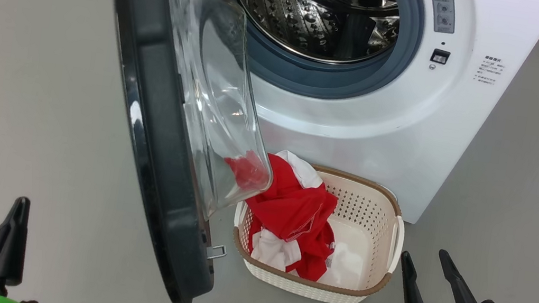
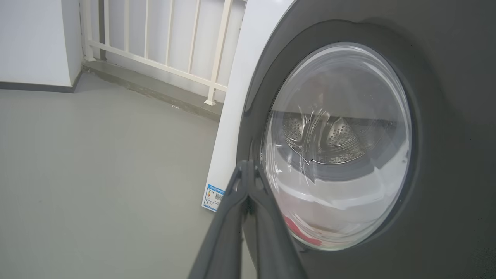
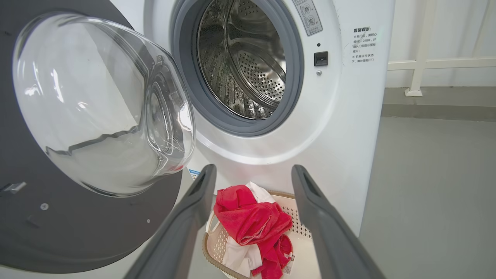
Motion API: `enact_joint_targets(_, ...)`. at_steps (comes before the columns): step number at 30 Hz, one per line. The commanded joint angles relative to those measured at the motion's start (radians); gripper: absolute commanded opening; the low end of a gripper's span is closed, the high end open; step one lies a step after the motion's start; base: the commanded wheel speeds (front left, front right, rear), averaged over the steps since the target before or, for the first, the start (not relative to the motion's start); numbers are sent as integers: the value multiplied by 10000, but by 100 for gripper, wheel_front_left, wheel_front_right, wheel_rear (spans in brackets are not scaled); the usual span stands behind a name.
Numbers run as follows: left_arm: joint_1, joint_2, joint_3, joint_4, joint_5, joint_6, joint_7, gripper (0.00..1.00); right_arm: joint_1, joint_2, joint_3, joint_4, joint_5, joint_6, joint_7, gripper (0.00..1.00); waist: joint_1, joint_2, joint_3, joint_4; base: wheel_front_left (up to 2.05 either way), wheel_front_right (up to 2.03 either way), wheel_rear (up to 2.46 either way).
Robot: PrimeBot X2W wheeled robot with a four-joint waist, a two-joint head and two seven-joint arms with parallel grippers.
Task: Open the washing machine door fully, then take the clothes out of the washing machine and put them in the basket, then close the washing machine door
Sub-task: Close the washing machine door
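Two hazards ahead, both tied to swinging the washing machine door [image 1: 156, 156] shut. First: left jaws clenched on nothing, fingertips [image 2: 232, 217] pressed together well to the left of the door's glossy outer face, a wide gap between; not touching. Pushing with so narrow a point on so slick a surface likely to skid off and leave the door half-swung. Second: right jaws released and empty, fingers [image 3: 325, 224] spread in front of the washing machine [image 1: 358, 132], off to the right of the basket [image 1: 372, 215]; possibly inside the door's sweep, so better pulled clear before any push. Also worth watching: clothes [image 1: 293, 208] heaped above the rim on the basket's left side, close under the bowl's lower lip in the head view; could be brushed or dragged along by the passing bowl.

Door standing wide open at the machine's left, dark rim nearly edge-on to the head camera, clear bowl bulging inward, small metal latch hook [image 1: 217, 251] at its free edge. Steel drum [image 1: 311, 13] apparently empty, as far as visible. Clothes red with white panels, crumpled in the basket on the floor [image 1: 18, 82], just in front of the machine.
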Motion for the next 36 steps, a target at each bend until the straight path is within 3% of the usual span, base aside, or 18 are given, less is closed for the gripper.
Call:
enact_joint_targets(1,-541,495,132,-347,-310,-56,-122,0,-277,-26,228,-226,121,48,-65,100,0,0,8,-36,0,0,0)
enact_joint_targets(5,-725,779,-328,-441,-1350,-56,-122,0,-274,-26,240,-225,145,48,-65,100,0,0,19,-77,0,0,0)
enact_joint_targets(15,-1564,2441,-1365,-965,-6963,-56,-97,0,-271,-26,305,-207,184,48,-65,100,0,0,73,-222,0,0,0)
enact_joint_targets(18,-1744,2834,-1326,-1234,-8562,-56,438,0,-276,-26,321,-219,202,48,-65,100,0,0,122,-287,0,0,0)
enact_joint_targets(23,-1860,2973,-747,-1533,-10864,-56,2390,0,-329,-26,308,-253,190,48,-65,100,0,0,291,-385,0,0,0)
enact_joint_targets(30,-1792,2650,834,-1423,-12516,-56,5676,0,-433,-26,233,-272,151,48,-65,100,0,0,536,-514,0,0,0)
enact_joint_targets(36,-1788,2174,2037,-1276,-13162,-56,8554,0,-516,-26,205,-281,137,48,-65,100,0,0,707,-542,0,0,0)
